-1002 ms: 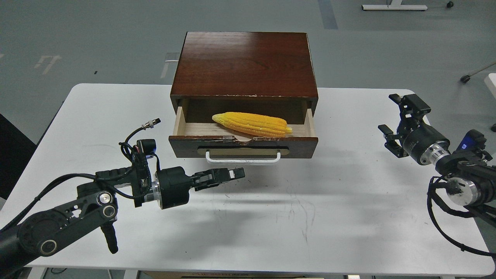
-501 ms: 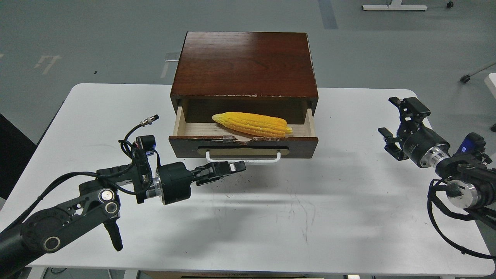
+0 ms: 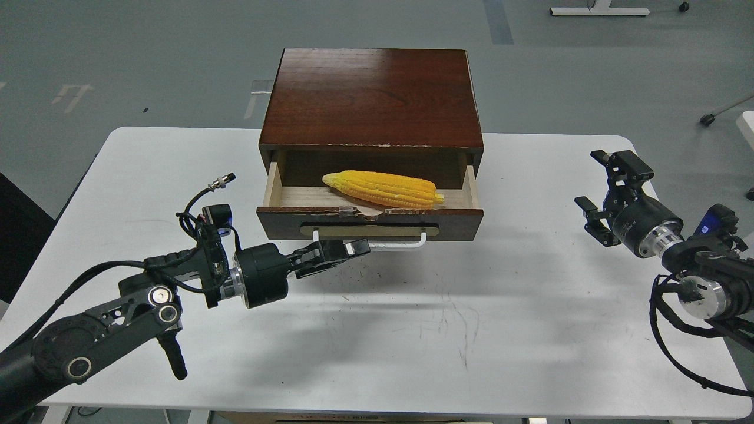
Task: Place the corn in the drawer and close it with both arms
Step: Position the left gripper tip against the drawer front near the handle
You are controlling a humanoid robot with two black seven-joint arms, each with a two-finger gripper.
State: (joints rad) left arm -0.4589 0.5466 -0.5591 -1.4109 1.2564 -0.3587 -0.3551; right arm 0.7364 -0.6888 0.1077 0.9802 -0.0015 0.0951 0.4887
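The yellow corn (image 3: pixel 383 189) lies on its side inside the open drawer (image 3: pixel 370 222), pointed end to the left. The drawer has a dark wood front and a white bar handle (image 3: pixel 400 242). My left gripper (image 3: pixel 353 248) is shut and empty, its tips right at the left part of the handle, just below the drawer front. My right gripper (image 3: pixel 607 189) is open and empty, well to the right of the drawer, above the table.
The dark wooden cabinet (image 3: pixel 371 97) stands at the back middle of the white table (image 3: pixel 412 330). The table's right edge lies near my right arm. Grey floor lies beyond.
My left gripper has moved slightly toward the drawer front, staying close to the white handle. My right gripper has shifted only slightly.
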